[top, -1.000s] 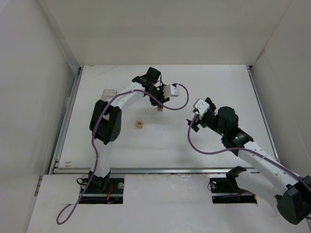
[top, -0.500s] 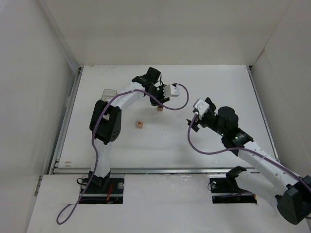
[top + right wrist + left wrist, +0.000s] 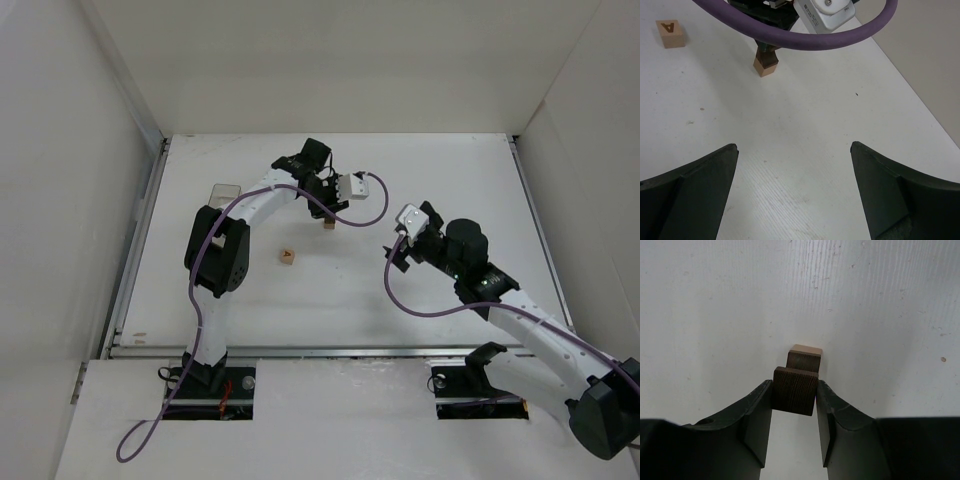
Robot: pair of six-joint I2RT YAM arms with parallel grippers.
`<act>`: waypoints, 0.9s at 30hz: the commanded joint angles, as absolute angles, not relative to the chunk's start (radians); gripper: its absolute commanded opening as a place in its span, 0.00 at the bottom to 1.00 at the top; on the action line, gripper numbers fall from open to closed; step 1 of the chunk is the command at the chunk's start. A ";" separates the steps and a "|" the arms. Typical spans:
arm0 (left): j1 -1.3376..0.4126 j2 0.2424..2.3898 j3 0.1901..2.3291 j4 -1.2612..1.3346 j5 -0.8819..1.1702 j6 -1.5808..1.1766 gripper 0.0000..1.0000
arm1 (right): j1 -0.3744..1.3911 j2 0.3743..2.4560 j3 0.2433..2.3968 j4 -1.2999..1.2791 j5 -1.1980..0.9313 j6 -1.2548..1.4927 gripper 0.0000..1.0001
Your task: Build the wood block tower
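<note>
Left gripper (image 3: 794,388) pinches a dark wood block (image 3: 795,396) — just over another dark one on the tan block (image 3: 806,348).

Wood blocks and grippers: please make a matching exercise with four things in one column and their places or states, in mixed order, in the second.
1. upper dark brown block
2. tan block
3. block marked A
4. right gripper

a. open, holding nothing
b. lying alone on the table
c. held by the left gripper
d. under the lower dark brown block

Pairs: 1-c, 2-d, 3-b, 4-a
</note>
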State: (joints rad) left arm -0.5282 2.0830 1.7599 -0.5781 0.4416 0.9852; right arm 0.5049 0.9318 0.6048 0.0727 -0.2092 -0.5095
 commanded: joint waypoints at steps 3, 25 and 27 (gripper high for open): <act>-0.514 2.072 1.796 -0.612 0.454 0.986 0.00 | 0.500 0.931 0.618 0.087 -0.216 -0.520 1.00; -0.514 2.091 1.796 -0.584 0.454 0.977 0.00 | 0.500 0.940 0.627 0.087 -0.216 -0.520 1.00; -0.514 2.091 1.787 -0.584 0.454 0.977 0.00 | 0.500 0.940 0.627 0.087 -0.216 -0.520 1.00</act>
